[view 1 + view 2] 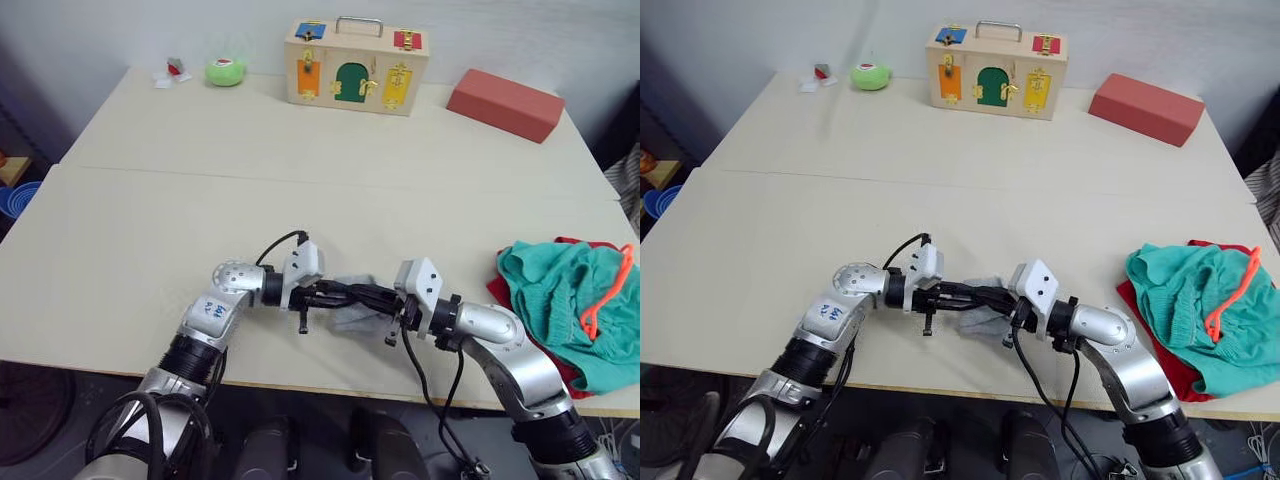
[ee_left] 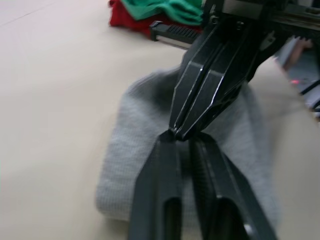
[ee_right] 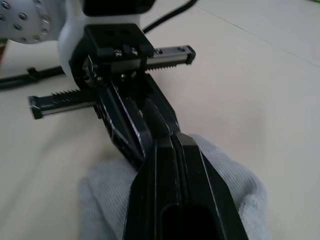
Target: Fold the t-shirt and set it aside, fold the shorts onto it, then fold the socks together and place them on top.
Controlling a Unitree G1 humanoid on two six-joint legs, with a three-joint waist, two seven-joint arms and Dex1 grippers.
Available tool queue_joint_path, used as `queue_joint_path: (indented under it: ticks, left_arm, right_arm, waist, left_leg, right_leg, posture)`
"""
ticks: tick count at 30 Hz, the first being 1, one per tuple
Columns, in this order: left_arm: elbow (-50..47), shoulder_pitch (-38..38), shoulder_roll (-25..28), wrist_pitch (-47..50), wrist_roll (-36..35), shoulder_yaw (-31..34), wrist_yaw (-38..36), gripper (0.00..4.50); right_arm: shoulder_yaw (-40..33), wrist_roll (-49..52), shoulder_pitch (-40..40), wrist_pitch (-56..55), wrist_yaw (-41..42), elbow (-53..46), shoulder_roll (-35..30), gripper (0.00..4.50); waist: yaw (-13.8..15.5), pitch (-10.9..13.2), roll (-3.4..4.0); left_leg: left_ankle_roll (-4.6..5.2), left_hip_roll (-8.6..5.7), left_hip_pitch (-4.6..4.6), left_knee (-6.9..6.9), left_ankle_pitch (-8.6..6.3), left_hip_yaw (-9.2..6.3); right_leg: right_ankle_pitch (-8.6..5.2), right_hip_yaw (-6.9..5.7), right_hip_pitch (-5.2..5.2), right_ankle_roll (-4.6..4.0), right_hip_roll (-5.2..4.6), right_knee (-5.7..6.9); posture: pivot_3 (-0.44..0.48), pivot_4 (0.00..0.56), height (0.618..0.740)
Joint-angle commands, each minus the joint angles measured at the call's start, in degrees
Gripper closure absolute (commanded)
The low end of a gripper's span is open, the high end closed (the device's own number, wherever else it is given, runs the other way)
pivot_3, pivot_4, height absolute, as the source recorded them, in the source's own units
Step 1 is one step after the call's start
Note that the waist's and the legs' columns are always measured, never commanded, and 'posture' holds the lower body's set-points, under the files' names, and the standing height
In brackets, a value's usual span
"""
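Observation:
Light grey socks (image 1: 352, 316) lie bunched on the table near its front edge. My left gripper (image 1: 345, 292) and right gripper (image 1: 362, 296) meet tip to tip right over them, both shut and low on the knit. In the left wrist view the socks (image 2: 125, 150) spread beneath both pairs of fingers, with no cloth visible between them. The right wrist view shows the same knit (image 3: 230, 170) under my fingers. At the right edge, teal shorts (image 1: 560, 290) with an orange drawstring (image 1: 605, 295) lie crumpled on the red t-shirt (image 1: 497, 291), which peeks out beneath.
A wooden latch box (image 1: 357, 68) stands at the back centre, with a salmon-red block (image 1: 505, 103) to its right. A green round object (image 1: 226, 71) and small bits (image 1: 172, 72) sit at the back left. The table's front edge (image 1: 300, 375) runs just below the grippers.

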Motion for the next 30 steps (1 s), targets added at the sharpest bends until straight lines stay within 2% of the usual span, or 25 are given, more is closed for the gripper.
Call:
queue_joint_path:
  ticks: [1, 9, 12, 16, 19, 22, 25, 28, 29, 30]
  left_arm:
    - [0.64, 0.30, 0.10, -1.51, 3.29, -1.50, 1.27, 4.45]
    - [-0.42, 2.65, 0.56, -2.31, 3.09, -0.53, 1.04, 4.45]
    - [-0.67, 2.91, 0.36, -3.33, 3.30, -0.27, 1.23, 4.45]
    - [-1.14, 2.46, -0.58, -3.45, 2.63, 0.26, 1.59, 4.45]
    - [-1.58, 2.14, -0.83, -3.59, 2.43, 0.63, 1.66, 4.50]
    - [-0.96, 1.87, -0.81, -3.89, 2.91, 0.54, 1.53, 4.50]
    - [-0.45, 1.91, -0.90, -4.06, 3.18, 0.50, 1.62, 4.50]
    - [-0.44, 2.47, -0.86, -4.34, 3.45, 0.37, 1.68, 4.50]
    - [-0.58, 2.64, -0.82, -4.36, 3.51, 0.33, 1.68, 4.50]
    - [-0.66, 2.73, -0.79, -4.25, 3.45, 0.38, 1.64, 4.50]
  right_arm:
    - [-0.99, -1.66, 0.78, -5.58, 0.68, 4.70, 0.87, 4.50]
    - [-8.40, 1.79, 2.13, -7.75, -0.87, 11.63, 2.25, 4.50]
    - [-10.52, 3.79, 3.11, -6.49, -0.69, 9.10, 2.27, 4.50]
    - [-15.25, 15.74, 5.44, 9.58, -3.06, -2.73, -0.17, 4.50]
    - [-19.70, 30.49, 6.28, 28.36, -7.01, -10.94, -5.49, 3.90]
    - [-21.70, 39.56, 8.22, 41.91, -6.48, -13.28, -13.17, 2.90]
    - [-24.44, 47.50, 7.46, 50.67, -11.88, -11.20, -14.31, 1.86]
    - [-24.21, 53.03, 5.73, 60.25, -19.42, -7.95, -14.00, 0.76]
    - [-24.20, 55.03, 5.17, 62.51, -21.49, -7.14, -13.50, 0.47]
    - [-24.14, 59.11, 4.63, 64.37, -23.66, -5.96, -12.76, 0.47]
  waist:
    - [0.01, 0.00, 0.00]
    - [0.12, -0.01, 0.01]
    - [0.10, -0.01, 0.02]
    - [0.16, -0.01, 0.04]
    - [0.24, -0.01, 0.06]
    - [0.47, -0.02, 0.05]
    - [0.42, -0.02, 0.04]
    - [0.28, -0.02, 0.04]
    - [0.30, -0.02, 0.04]
    - [0.28, -0.02, 0.04]
  left_leg:
    - [0.00, 0.02, 0.00, 0.00, 0.00, -0.01]
    - [-0.03, 0.09, 0.20, -0.02, 0.00, -0.04]
    - [-0.04, 0.09, 0.19, -0.07, 0.00, -0.04]
    - [-0.05, 0.10, 0.18, -0.09, 0.00, -0.04]
    - [-0.03, 0.11, 0.16, -0.08, -0.01, -0.07]
    - [0.05, 0.12, 0.14, -0.11, -0.06, -0.13]
    - [0.19, 0.15, 0.12, -0.15, -0.15, -0.19]
    - [0.17, 0.15, 0.13, -0.14, -0.13, -0.16]
    - [0.17, 0.15, 0.13, -0.14, -0.13, -0.16]
    - [0.18, 0.15, 0.12, -0.14, -0.13, -0.15]
  right_leg:
    - [0.00, 0.01, -0.01, 0.00, -0.01, 0.00]
    - [0.13, 0.08, 0.10, -0.15, -0.09, -0.16]
    - [0.13, 0.08, 0.09, -0.15, -0.10, -0.21]
    - [0.13, 0.08, 0.07, -0.16, -0.09, -0.23]
    - [0.16, 0.10, 0.08, -0.17, -0.13, -0.26]
    - [0.17, 0.07, 0.09, -0.19, -0.16, -0.34]
    - [0.16, 0.02, 0.12, -0.19, -0.16, -0.45]
    - [0.17, 0.02, 0.12, -0.19, -0.15, -0.44]
    - [0.17, 0.02, 0.11, -0.20, -0.15, -0.44]
    - [0.18, 0.02, 0.11, -0.21, -0.15, -0.42]
  posture:
    - [0.000, 0.150, 0.740]
    - [0.000, 0.150, 0.740]
    - [0.000, 0.150, 0.740]
    - [0.000, 0.150, 0.740]
    - [0.000, 0.150, 0.740]
    - [0.000, 0.150, 0.740]
    - [0.000, 0.150, 0.740]
    - [0.000, 0.150, 0.740]
    - [0.000, 0.150, 0.740]
    - [0.000, 0.150, 0.740]
